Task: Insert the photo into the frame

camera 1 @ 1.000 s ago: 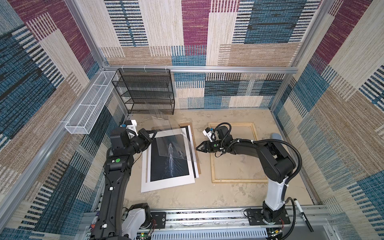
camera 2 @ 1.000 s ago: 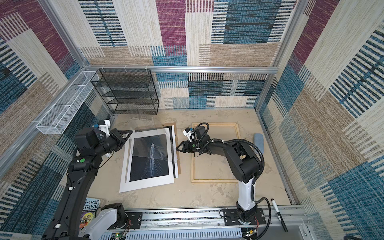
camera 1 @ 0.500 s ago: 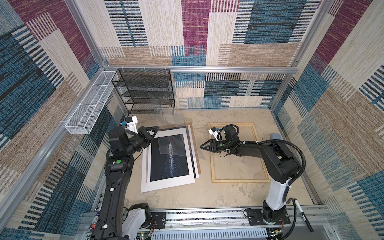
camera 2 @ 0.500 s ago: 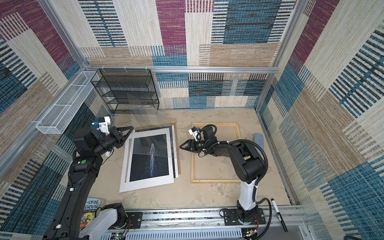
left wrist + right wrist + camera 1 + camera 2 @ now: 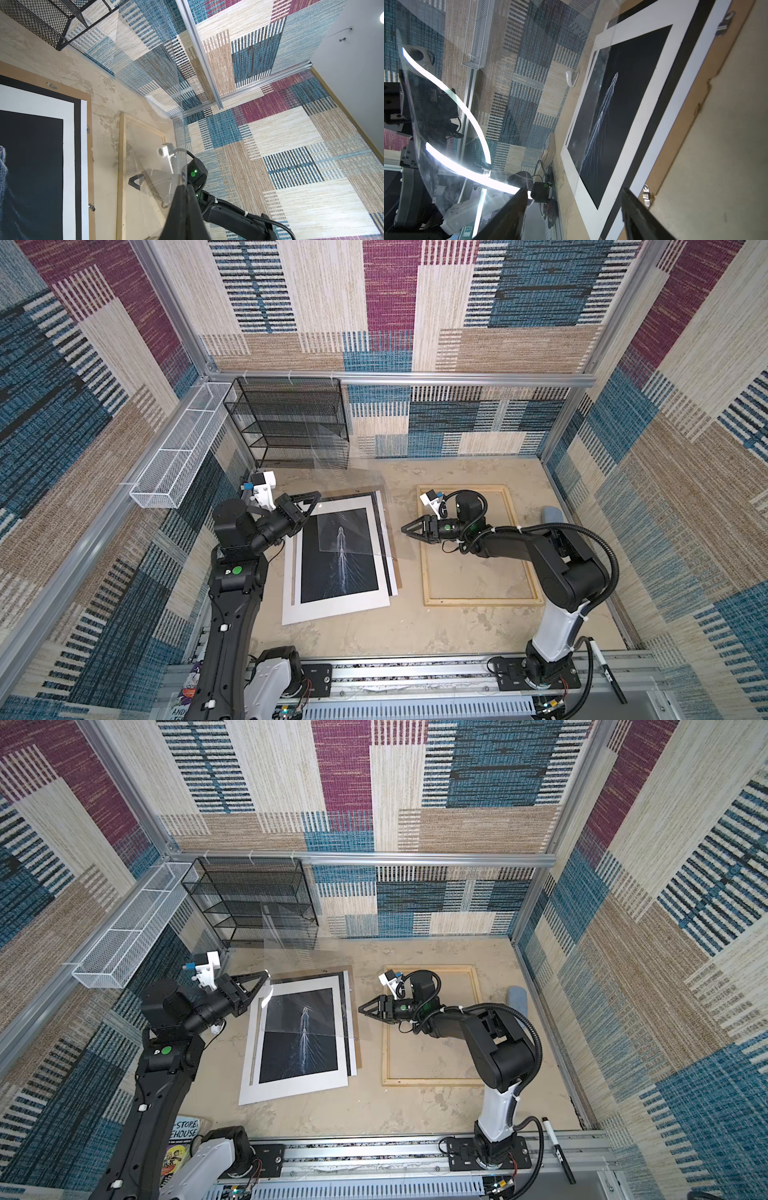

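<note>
Left pincer [image 5: 316,496] seemingly holding pane [image 5: 353,477], photo [image 5: 338,568] front-to-back

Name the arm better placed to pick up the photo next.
Likely right. The right gripper is open, empty, between photo and frame; the left gripper is shut on the clear pane.

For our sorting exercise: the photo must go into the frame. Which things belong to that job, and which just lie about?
Job: photo, frame, clear pane in the left fingers, brown backing board.
Lying about: black wire rack, white mesh basket, marker pen.
</note>
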Robot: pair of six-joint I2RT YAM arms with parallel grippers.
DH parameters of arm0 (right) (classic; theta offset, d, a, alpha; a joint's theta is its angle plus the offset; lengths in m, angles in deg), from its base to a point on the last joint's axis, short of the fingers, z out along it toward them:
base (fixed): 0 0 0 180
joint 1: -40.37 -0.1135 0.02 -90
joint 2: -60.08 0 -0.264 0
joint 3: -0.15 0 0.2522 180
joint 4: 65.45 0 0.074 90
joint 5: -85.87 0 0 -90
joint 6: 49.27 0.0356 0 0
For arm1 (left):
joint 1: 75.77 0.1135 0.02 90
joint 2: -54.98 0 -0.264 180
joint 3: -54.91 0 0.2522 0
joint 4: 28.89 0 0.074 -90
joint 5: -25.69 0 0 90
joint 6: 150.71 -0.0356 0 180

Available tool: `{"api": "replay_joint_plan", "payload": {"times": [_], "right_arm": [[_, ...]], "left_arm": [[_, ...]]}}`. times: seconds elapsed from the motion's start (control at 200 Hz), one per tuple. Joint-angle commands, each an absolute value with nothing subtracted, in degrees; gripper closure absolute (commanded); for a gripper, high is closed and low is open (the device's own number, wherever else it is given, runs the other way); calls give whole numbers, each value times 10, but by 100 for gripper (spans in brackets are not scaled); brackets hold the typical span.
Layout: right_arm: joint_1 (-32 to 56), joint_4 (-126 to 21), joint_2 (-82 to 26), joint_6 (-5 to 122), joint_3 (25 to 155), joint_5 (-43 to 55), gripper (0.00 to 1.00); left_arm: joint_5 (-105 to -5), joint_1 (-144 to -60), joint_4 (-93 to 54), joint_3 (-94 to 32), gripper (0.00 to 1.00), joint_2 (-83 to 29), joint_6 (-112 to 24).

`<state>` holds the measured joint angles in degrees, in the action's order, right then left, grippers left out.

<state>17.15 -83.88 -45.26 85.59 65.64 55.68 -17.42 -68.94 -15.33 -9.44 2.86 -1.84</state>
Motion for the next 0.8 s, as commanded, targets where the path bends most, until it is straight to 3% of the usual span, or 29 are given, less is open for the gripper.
{"api": "replay_joint_plan", "payload": {"times": [0.0, 0.521, 0.791], "right_arm": [[171, -918, -448, 904, 653, 591, 28], [202, -938, -384, 950, 607, 570, 29], [235, -901, -339, 931, 567, 554, 31]], "left_arm": [[-156, -692, -195, -87, 100, 33, -6], [-157, -707, -186, -49, 100, 22, -46], [-170, -768, -187, -47, 100, -16, -86]]}}
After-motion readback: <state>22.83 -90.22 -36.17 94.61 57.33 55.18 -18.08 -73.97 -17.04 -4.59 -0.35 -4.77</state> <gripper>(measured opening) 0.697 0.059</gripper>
